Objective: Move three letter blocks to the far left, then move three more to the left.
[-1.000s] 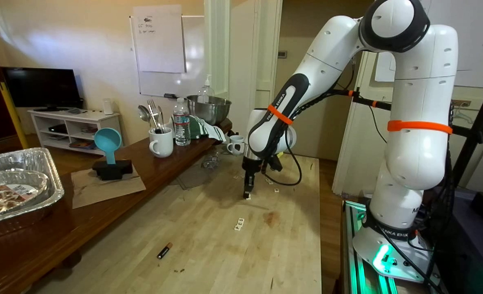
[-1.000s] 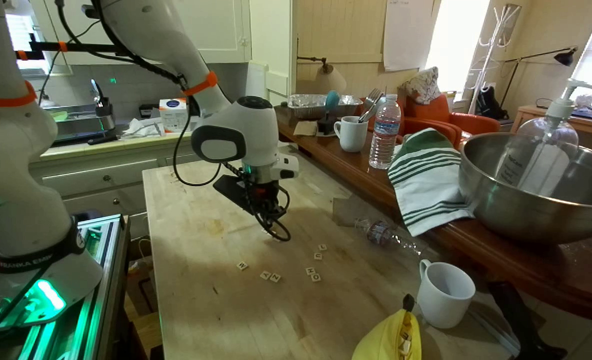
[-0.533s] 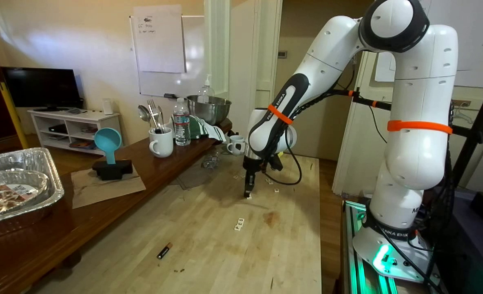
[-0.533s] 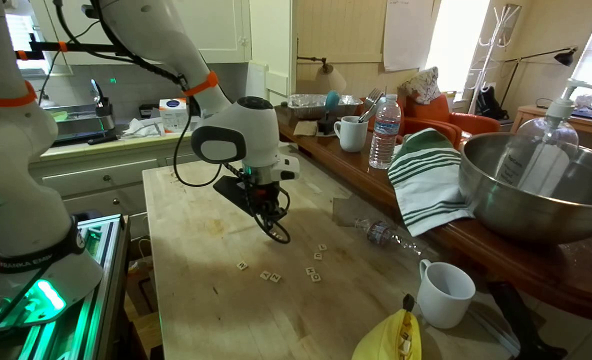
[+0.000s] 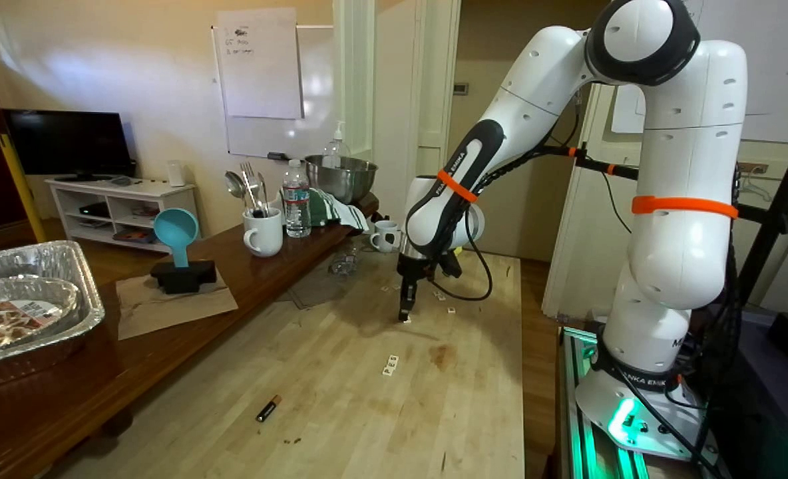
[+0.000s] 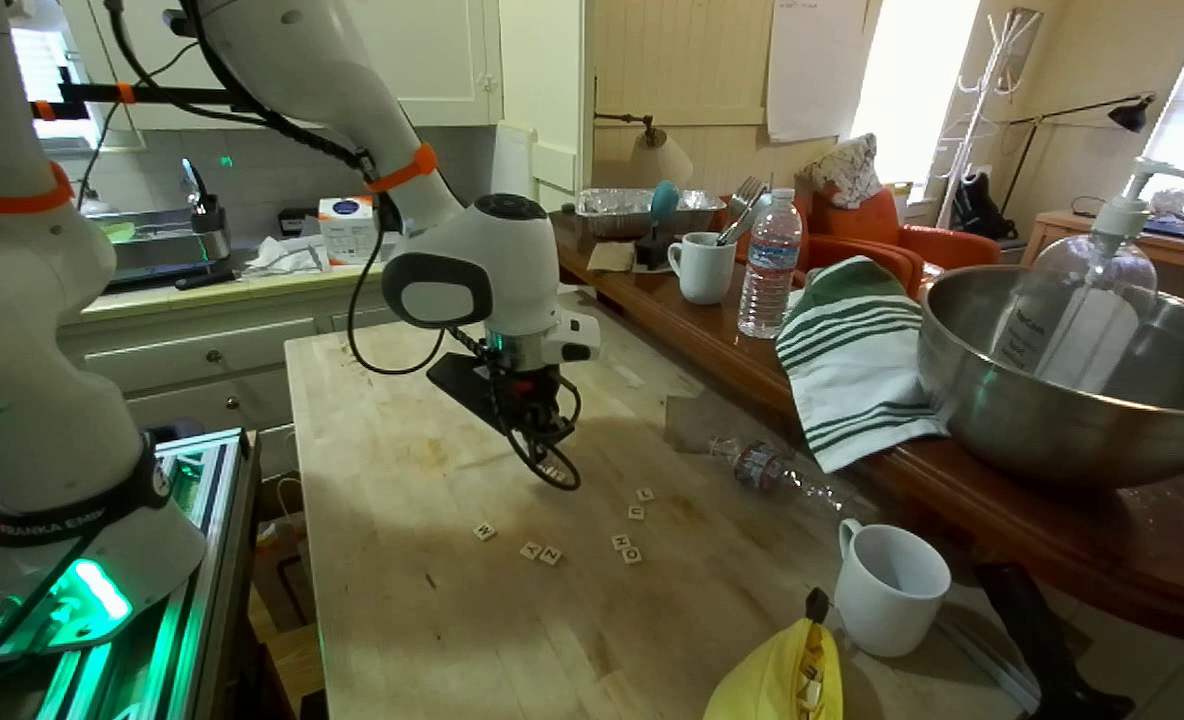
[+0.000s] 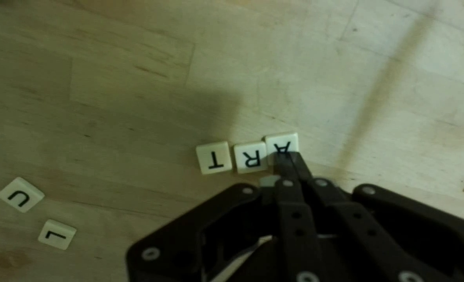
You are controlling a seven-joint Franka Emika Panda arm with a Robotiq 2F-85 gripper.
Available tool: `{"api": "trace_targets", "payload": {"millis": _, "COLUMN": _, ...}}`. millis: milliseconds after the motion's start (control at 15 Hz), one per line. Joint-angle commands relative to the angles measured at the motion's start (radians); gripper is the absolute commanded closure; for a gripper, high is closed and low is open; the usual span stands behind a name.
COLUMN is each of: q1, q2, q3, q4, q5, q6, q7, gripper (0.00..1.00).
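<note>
My gripper (image 7: pixel 290 154) is shut, its fingertips together over the lower part of the A block (image 7: pixel 282 139). Nothing shows between the fingers. The R block (image 7: pixel 250 157) touches or nearly touches A, and the T block (image 7: pixel 214 158) lies a narrow gap beyond. The U block (image 7: pixel 20 194) and L block (image 7: pixel 57 234) lie apart at lower left in the wrist view. In an exterior view, a three-block row (image 5: pixel 390 365) lies nearer the camera than my gripper. An exterior view also shows the W block (image 6: pixel 484 531), Y block (image 6: pixel 530 551), N block (image 6: pixel 550 555), H block (image 6: pixel 621 542) and O block (image 6: pixel 632 555).
A battery (image 5: pixel 268 408) and a dark sliver (image 6: pixel 430 580) lie on the table. A clear plastic bottle (image 6: pixel 762 467) lies along the raised brown ledge (image 5: pixel 247 293). A white mug (image 6: pixel 892 585) and a yellow banana-shaped pouch (image 6: pixel 787 670) stand near that end.
Over the last second my gripper has shifted very slightly, to the right in an exterior view, and the block at its tips has slid the same way. The jaws have stayed shut.
</note>
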Motion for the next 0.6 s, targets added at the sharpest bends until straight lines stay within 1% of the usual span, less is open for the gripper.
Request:
{"api": "trace_targets", "payload": {"millis": 0, "q1": -0.004, "q2": 0.003, "q3": -0.005, "q4": 0.0, "q5": 0.013, "q6": 0.004, "q7": -0.018, "gripper": 1.0}}
{"api": "trace_targets", "payload": {"millis": 533, "q1": -0.006, "q2": 0.007, "q3": -0.01, "q4": 0.006, "q5": 0.011, "q6": 0.005, "q7": -0.012, "gripper": 1.0}}
